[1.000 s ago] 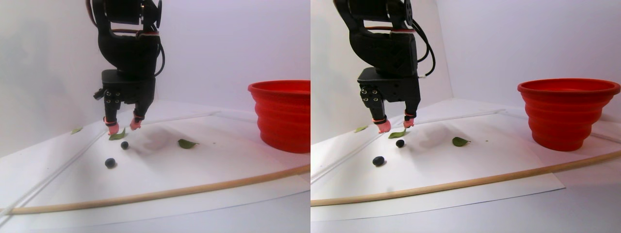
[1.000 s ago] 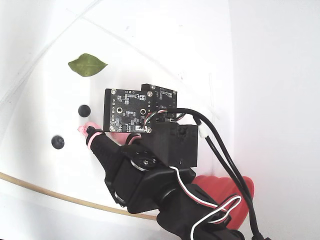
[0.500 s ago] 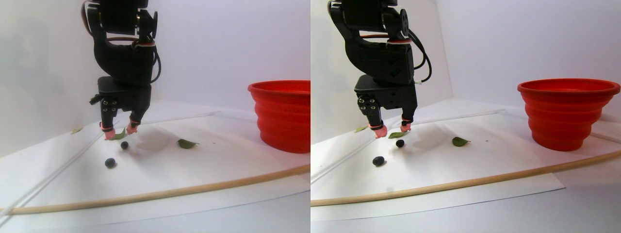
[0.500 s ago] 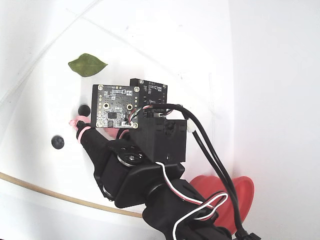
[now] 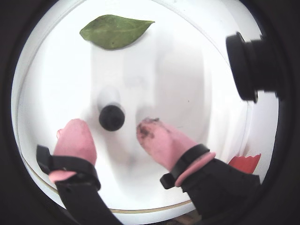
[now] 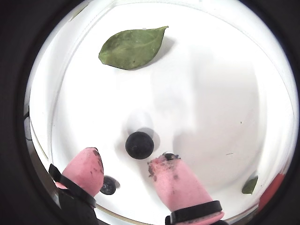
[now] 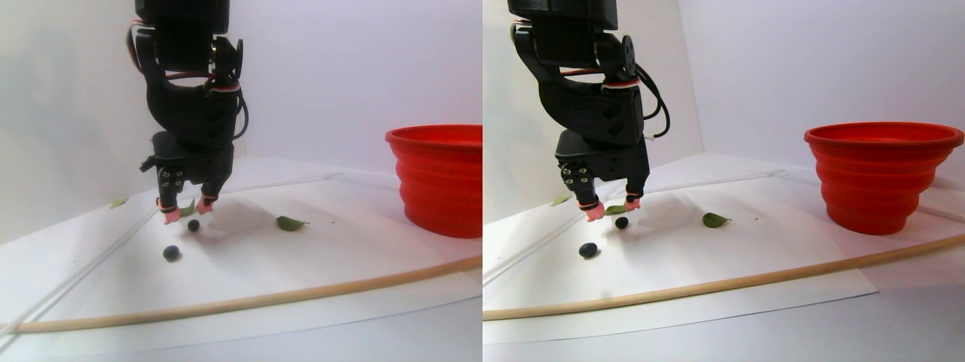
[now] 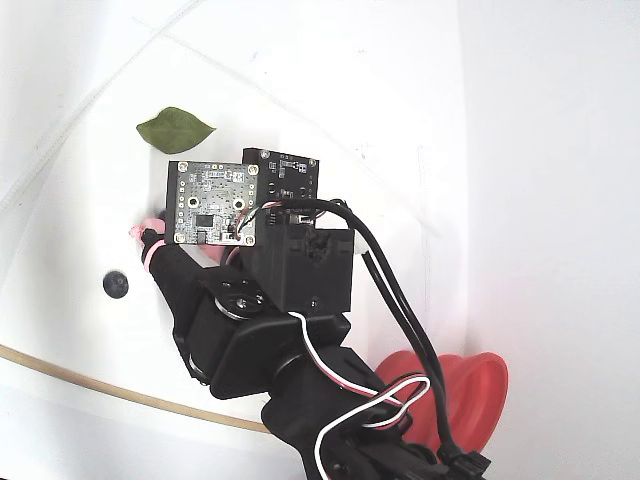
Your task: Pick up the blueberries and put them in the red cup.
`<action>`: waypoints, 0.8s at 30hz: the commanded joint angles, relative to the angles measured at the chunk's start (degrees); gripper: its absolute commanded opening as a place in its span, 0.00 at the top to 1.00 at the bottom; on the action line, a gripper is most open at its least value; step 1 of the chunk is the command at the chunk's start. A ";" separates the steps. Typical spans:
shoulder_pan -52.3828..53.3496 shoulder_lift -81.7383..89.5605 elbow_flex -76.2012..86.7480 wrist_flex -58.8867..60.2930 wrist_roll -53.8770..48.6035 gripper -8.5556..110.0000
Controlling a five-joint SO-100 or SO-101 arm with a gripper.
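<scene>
Tool spread open, low over the counter, brackets one blueberry; a second lies nearby, and neither has reached the red cup, well apart

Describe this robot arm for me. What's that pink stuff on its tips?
The arm is chunky black plastic with red, white and black cables and two bare circuit boards. The gripper has two fingers in soft pink, smudged covers held by bands.
</scene>
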 commanded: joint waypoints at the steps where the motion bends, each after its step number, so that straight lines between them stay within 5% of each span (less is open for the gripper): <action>1: -0.97 0.18 -2.11 -1.85 -1.05 0.76; 24: 1.05 -6.06 -5.63 -4.66 -2.64 0.76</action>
